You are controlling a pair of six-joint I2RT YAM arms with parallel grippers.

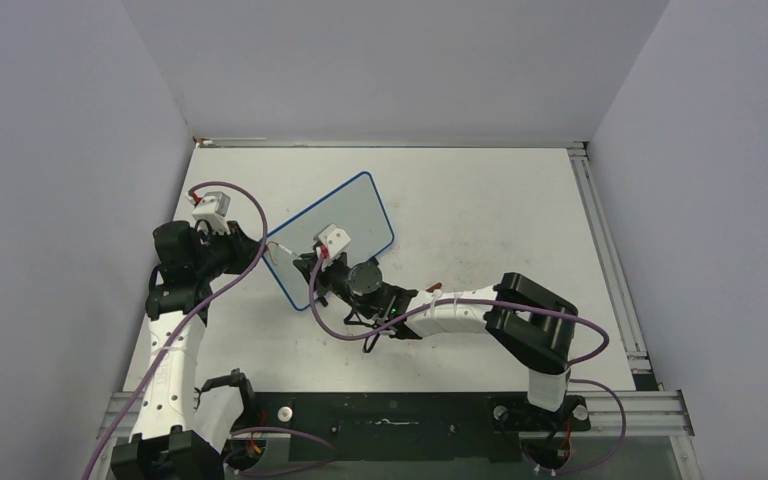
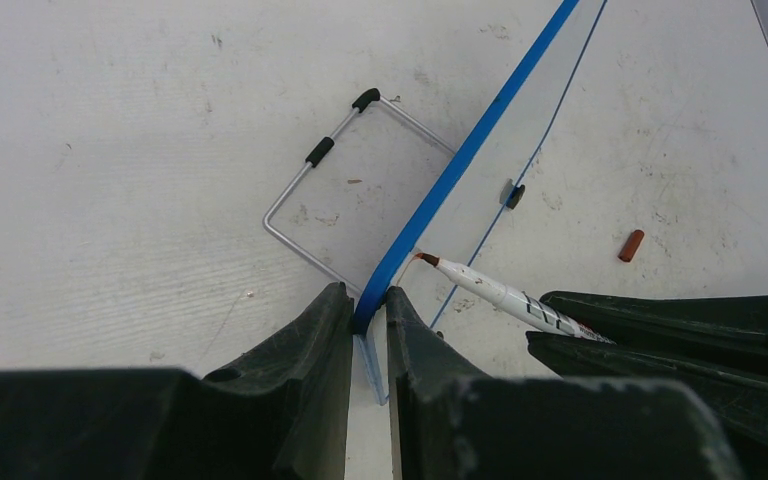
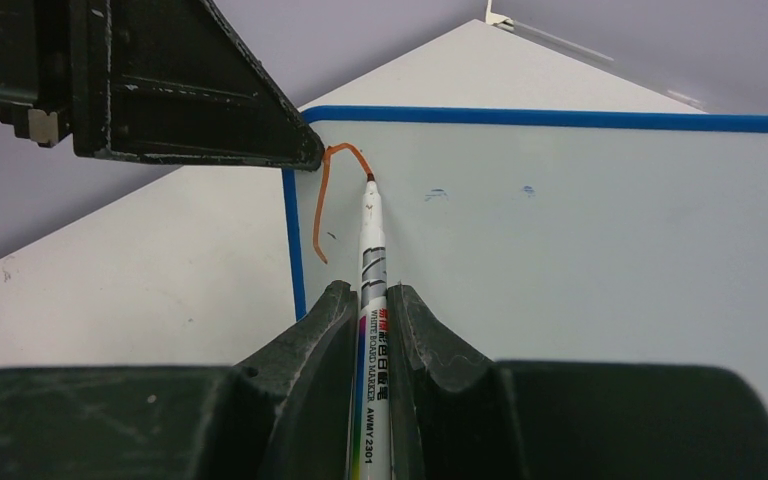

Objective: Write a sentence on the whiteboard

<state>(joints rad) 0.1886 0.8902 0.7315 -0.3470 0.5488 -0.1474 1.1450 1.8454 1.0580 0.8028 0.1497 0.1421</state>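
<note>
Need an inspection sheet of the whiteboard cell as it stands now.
Surface: white tabletop, scuffed, faint marks.
Job's things: whiteboard tilted up on wire stand; sentence is only one orange-red stroke near the clamped corner; marker tip at the stroke's end.
Clutter: small red cap lying on the tabletop.
Grippers: left gripper clamped on the board's blue edge; right gripper shut on the marker.
Cables: purple cables loop off both arms.
Surroundings: grey walls on three sides; metal rail along the right edge.
</note>
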